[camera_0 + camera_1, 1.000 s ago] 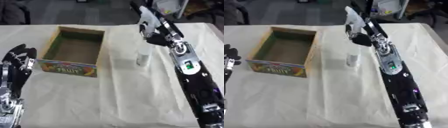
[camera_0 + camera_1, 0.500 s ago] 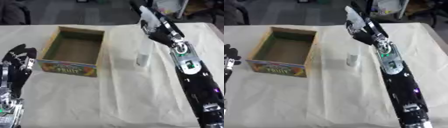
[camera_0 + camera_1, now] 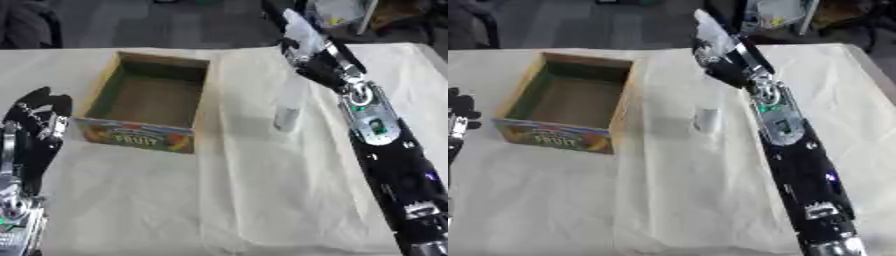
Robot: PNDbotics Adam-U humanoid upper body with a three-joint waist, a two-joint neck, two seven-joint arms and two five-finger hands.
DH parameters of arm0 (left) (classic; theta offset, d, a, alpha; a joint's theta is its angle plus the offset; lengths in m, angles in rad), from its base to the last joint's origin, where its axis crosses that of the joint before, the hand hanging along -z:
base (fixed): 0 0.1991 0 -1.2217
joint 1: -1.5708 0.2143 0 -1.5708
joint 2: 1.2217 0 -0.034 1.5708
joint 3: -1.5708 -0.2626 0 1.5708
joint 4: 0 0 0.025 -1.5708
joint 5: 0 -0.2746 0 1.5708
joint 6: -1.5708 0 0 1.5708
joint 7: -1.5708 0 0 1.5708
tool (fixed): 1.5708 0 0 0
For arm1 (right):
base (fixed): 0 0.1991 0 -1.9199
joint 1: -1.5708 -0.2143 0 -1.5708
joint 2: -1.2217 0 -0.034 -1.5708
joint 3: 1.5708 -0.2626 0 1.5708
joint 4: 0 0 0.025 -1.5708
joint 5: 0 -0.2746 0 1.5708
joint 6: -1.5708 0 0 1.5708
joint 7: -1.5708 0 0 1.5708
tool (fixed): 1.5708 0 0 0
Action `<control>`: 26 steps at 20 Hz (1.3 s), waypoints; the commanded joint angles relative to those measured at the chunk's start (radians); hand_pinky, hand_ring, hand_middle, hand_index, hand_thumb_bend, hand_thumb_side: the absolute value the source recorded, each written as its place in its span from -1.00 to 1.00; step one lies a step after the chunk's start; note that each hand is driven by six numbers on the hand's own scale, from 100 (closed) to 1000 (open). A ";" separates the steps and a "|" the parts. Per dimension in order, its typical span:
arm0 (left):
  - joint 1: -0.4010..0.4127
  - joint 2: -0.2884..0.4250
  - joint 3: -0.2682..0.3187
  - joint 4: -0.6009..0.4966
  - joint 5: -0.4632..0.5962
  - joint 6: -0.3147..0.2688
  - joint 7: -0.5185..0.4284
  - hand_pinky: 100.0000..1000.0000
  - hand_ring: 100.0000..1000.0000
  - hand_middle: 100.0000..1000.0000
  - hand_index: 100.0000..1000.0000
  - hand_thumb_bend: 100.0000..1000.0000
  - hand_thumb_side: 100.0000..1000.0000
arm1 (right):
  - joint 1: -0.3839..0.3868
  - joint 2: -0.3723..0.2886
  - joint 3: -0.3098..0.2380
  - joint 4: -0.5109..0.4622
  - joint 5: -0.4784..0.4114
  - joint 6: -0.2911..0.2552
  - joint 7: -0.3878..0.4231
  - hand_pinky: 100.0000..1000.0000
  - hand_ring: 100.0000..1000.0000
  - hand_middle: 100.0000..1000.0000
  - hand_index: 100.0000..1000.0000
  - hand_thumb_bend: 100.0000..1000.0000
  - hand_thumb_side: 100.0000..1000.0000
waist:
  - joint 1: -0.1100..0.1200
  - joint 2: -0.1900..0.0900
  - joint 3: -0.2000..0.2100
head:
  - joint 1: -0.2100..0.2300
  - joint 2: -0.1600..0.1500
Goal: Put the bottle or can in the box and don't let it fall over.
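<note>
Tabletop (image 3: 262, 200): cloth-covered.
Bottle (image 3: 289, 102): upright, right of box (image 3: 149, 102).
Right robot hand (image 3: 308, 55): grip unclear; approach neck w/o tipping.

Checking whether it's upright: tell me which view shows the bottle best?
The left eye view: the bottle stands upright right of the box, visible from neck to base beside the right hand. The right eye view shows only its lower part clearly.

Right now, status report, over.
Right hand at bottle top, grip unclear. Left hand idle, open. Bottle upright beside the empty fruit box. Path clear.
</note>
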 commanded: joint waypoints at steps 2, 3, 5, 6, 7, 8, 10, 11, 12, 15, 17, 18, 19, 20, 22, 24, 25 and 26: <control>-0.012 0.007 -0.003 -0.016 0.003 -0.001 -0.002 0.22 0.18 0.29 0.59 -0.01 0.13 | -0.027 -0.023 -0.009 0.009 0.018 -0.013 -0.003 0.86 1.00 1.00 1.00 -1.00 -0.04 | 0.002 -0.006 0.003 | -0.004 -0.004; -0.012 0.007 -0.003 -0.016 0.003 -0.001 -0.002 0.22 0.18 0.29 0.59 -0.01 0.13 | -0.028 -0.023 -0.009 0.013 0.021 -0.015 -0.003 0.86 1.00 1.00 1.00 -1.00 -0.04 | 0.003 -0.005 0.003 | -0.003 -0.005; -0.013 0.007 -0.003 -0.016 0.003 -0.001 -0.002 0.22 0.18 0.29 0.59 -0.01 0.13 | -0.029 -0.023 -0.010 0.019 0.028 -0.018 -0.004 0.86 1.00 1.00 1.00 -1.00 -0.03 | 0.003 -0.004 0.004 | -0.004 -0.005; -0.013 0.007 -0.003 -0.016 0.003 -0.001 -0.002 0.22 0.18 0.29 0.59 -0.01 0.13 | -0.029 -0.023 -0.010 0.022 0.030 -0.019 -0.004 0.86 1.00 1.00 1.00 -1.00 -0.03 | 0.003 -0.003 0.005 | -0.005 -0.005; -0.014 0.007 -0.003 -0.016 0.003 -0.001 -0.002 0.22 0.18 0.29 0.59 -0.01 0.13 | -0.030 -0.023 -0.011 0.025 0.032 -0.020 -0.004 0.86 1.00 1.00 1.00 -1.00 -0.02 | 0.003 -0.002 0.005 | -0.005 -0.005; -0.014 0.007 -0.003 -0.017 0.003 -0.001 -0.002 0.22 0.18 0.29 0.59 -0.01 0.13 | -0.032 -0.023 -0.011 0.027 0.034 -0.021 -0.005 0.86 1.00 1.00 1.00 -1.00 -0.02 | 0.004 -0.002 0.006 | -0.005 -0.006; -0.014 0.007 -0.003 -0.017 0.003 -0.001 -0.002 0.22 0.18 0.29 0.59 -0.01 0.13 | -0.035 -0.023 -0.013 0.031 0.036 -0.022 -0.008 0.86 1.00 1.00 1.00 -1.00 -0.02 | 0.004 -0.001 0.007 | -0.005 -0.007; -0.015 0.006 -0.003 -0.017 0.003 -0.001 -0.002 0.22 0.18 0.29 0.59 -0.01 0.13 | -0.036 -0.023 -0.013 0.032 0.036 -0.022 -0.009 0.85 1.00 1.00 1.00 -1.00 -0.02 | 0.004 0.000 0.007 | -0.005 -0.007; -0.015 0.006 -0.003 -0.017 0.003 -0.001 -0.002 0.22 0.18 0.29 0.59 -0.01 0.13 | -0.038 -0.023 -0.013 0.032 0.036 -0.023 -0.010 0.85 1.00 1.00 1.00 -1.00 -0.02 | 0.004 0.000 0.008 | -0.006 -0.007; -0.015 0.006 -0.003 -0.017 0.002 -0.001 -0.002 0.22 0.18 0.29 0.59 -0.01 0.13 | -0.042 -0.024 -0.014 0.032 0.034 -0.021 -0.014 0.84 1.00 1.00 1.00 -1.00 -0.02 | 0.004 0.000 0.008 | -0.006 -0.007; -0.015 0.006 -0.003 -0.017 0.002 -0.001 -0.002 0.22 0.18 0.29 0.59 -0.01 0.13 | -0.045 -0.026 -0.015 0.030 0.033 -0.019 -0.017 0.84 1.00 1.00 1.00 -1.00 -0.01 | 0.003 0.000 0.009 | -0.006 -0.007; -0.015 0.006 -0.003 -0.016 0.002 0.000 -0.002 0.22 0.18 0.29 0.59 -0.01 0.13 | -0.046 -0.026 -0.015 0.030 0.032 -0.018 -0.018 0.83 1.00 1.00 1.00 -1.00 -0.03 | 0.003 0.000 0.009 | -0.006 -0.007; -0.015 0.006 -0.003 -0.016 0.002 0.000 -0.002 0.22 0.18 0.29 0.59 -0.01 0.13 | -0.048 -0.027 -0.015 0.029 0.031 -0.017 -0.018 0.83 1.00 1.00 1.00 -1.00 -0.04 | 0.003 0.000 0.009 | -0.006 -0.007; -0.015 0.006 -0.003 -0.016 0.002 -0.001 -0.002 0.22 0.18 0.29 0.59 -0.01 0.13 | -0.049 -0.027 -0.015 0.028 0.030 -0.017 -0.019 0.83 1.00 1.00 1.00 -1.00 -0.04 | 0.003 0.000 0.009 | -0.006 -0.007; -0.015 0.006 -0.002 -0.016 0.002 0.000 -0.002 0.22 0.18 0.29 0.59 0.00 0.13 | -0.050 -0.029 -0.014 0.026 0.028 -0.017 -0.020 0.83 1.00 1.00 1.00 -1.00 -0.04 | 0.003 0.000 0.009 | -0.006 -0.007; -0.015 0.006 -0.002 -0.016 0.002 0.000 -0.002 0.22 0.18 0.29 0.59 0.00 0.13 | -0.053 -0.030 -0.014 0.023 0.025 -0.017 -0.020 0.83 1.00 1.00 1.00 -1.00 -0.05 | 0.002 0.000 0.009 | -0.006 -0.007; -0.015 0.006 -0.002 -0.016 0.002 -0.001 -0.002 0.22 0.18 0.29 0.59 0.00 0.13 | -0.054 -0.031 -0.014 0.021 0.023 -0.017 -0.019 0.83 1.00 1.00 1.00 -1.00 -0.05 | 0.002 -0.001 0.008 | -0.006 -0.008; -0.015 0.006 -0.002 -0.016 0.002 0.000 -0.003 0.22 0.18 0.29 0.59 0.00 0.13 | -0.055 -0.031 -0.013 0.019 0.021 -0.017 -0.019 0.83 1.00 1.00 1.00 -1.00 -0.05 | 0.002 -0.001 0.008 | -0.006 -0.008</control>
